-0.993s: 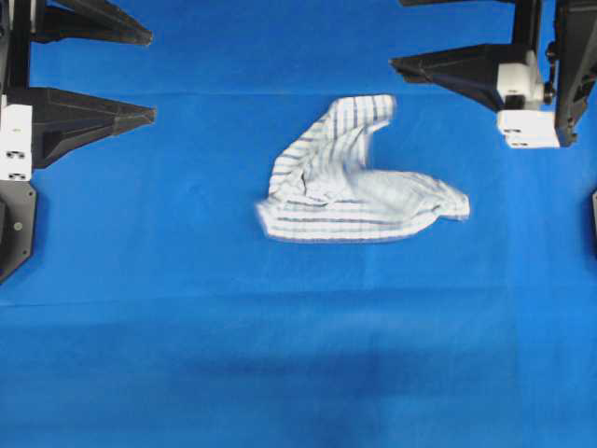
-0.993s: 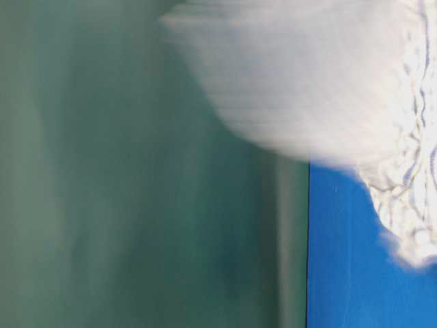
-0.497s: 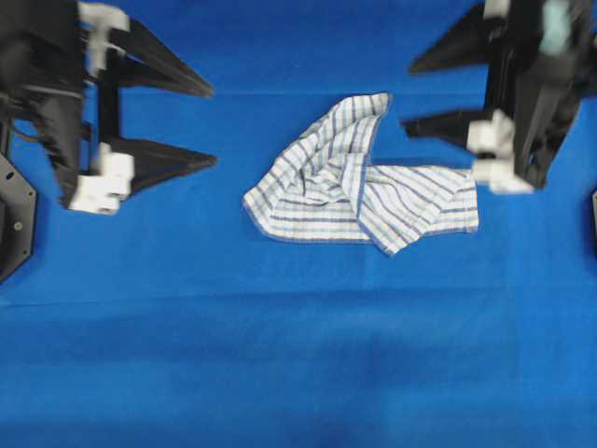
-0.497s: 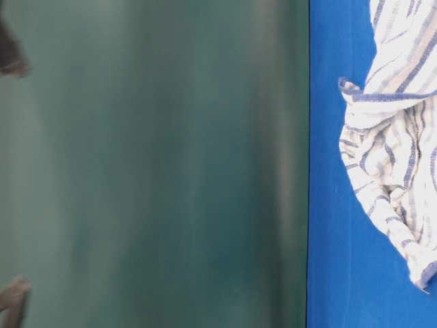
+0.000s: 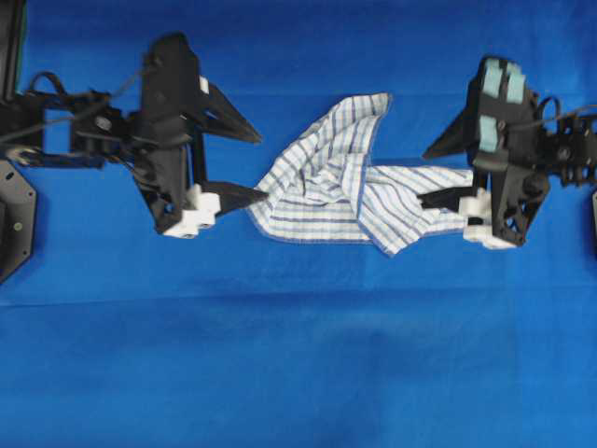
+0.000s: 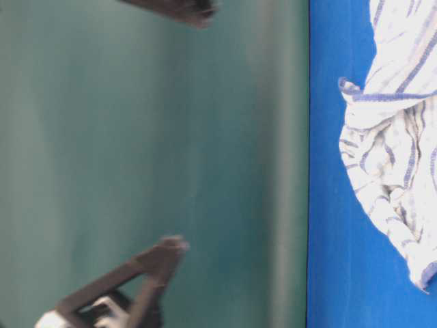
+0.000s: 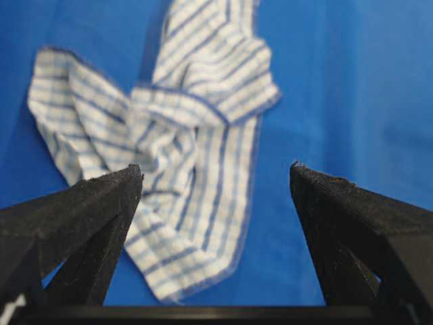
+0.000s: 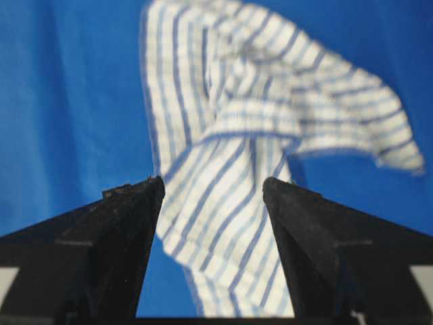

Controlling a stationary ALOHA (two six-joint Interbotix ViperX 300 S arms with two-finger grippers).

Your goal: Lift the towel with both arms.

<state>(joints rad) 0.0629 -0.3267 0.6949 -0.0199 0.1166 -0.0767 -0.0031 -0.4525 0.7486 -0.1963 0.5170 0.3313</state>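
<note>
The blue surface (image 5: 298,355) carries the striped towel (image 5: 345,182), crumpled near the middle and lying flat between the two arms. The left gripper (image 5: 256,166) flanks its left edge and the right gripper (image 5: 433,175) its right end; both sets of fingers stand wide apart and hold nothing. To do this step well, each should probably straddle a raised fold at its own end, as the right wrist view already suggests, pinch deep enough to catch several layers, then rise level together.
</note>
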